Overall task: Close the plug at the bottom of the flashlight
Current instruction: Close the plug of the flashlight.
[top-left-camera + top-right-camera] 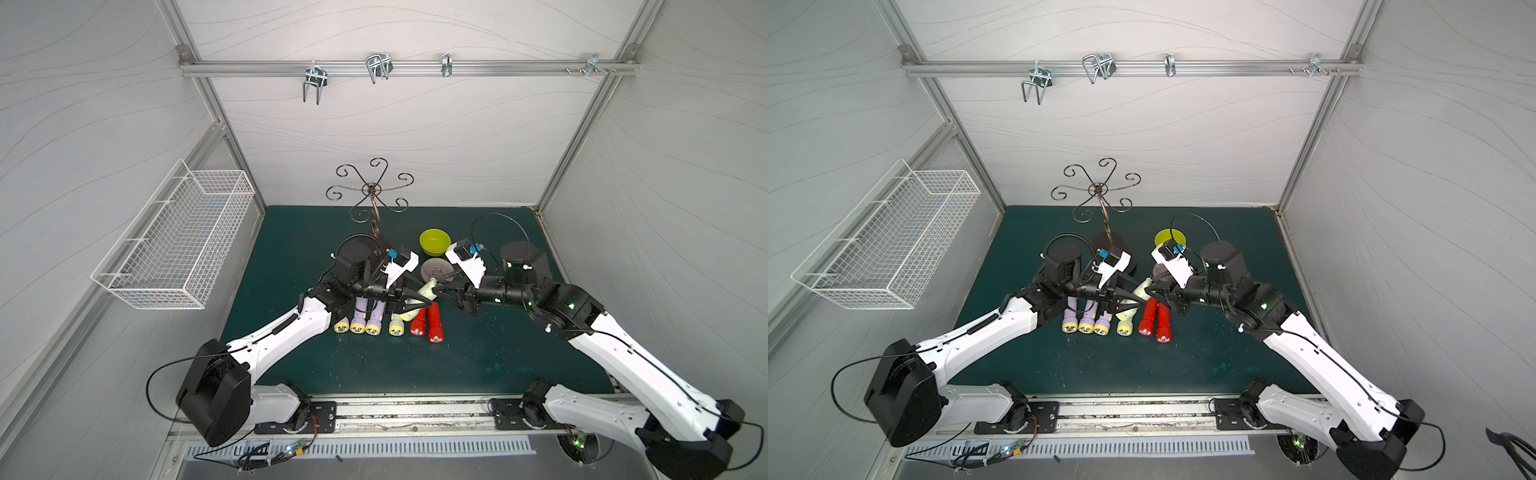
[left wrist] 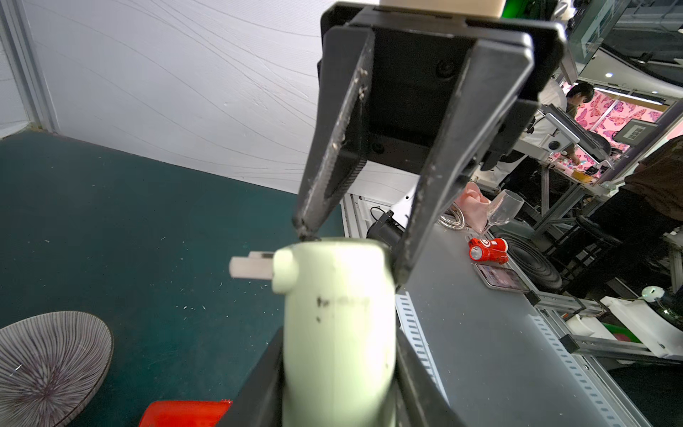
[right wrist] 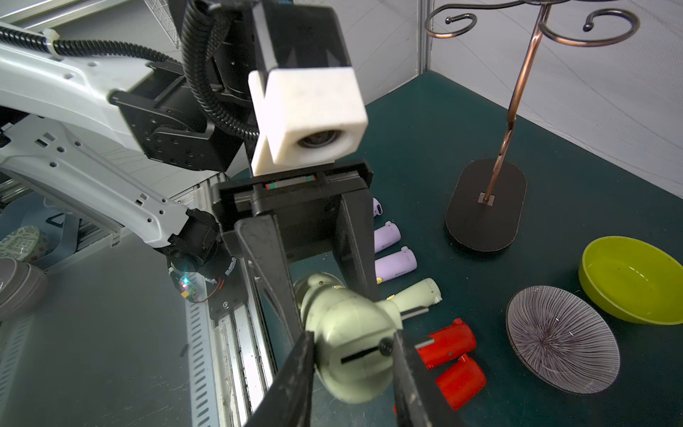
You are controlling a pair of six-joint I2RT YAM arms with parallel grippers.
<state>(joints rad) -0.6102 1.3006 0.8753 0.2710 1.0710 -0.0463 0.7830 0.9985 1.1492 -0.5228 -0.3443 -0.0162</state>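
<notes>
A pale green flashlight hangs above the mat between the two arms. My left gripper is shut on its body. In the left wrist view its white plug sticks out sideways from the bottom end. My right gripper has come in from the opposite side. Its fingers press on both sides of that bottom end, which shows a dark slot.
Purple, pale and red flashlights lie in a row below the grippers. A striped plate and a green bowl sit just behind. A metal hook stand is at the back. A wire basket hangs on the left wall.
</notes>
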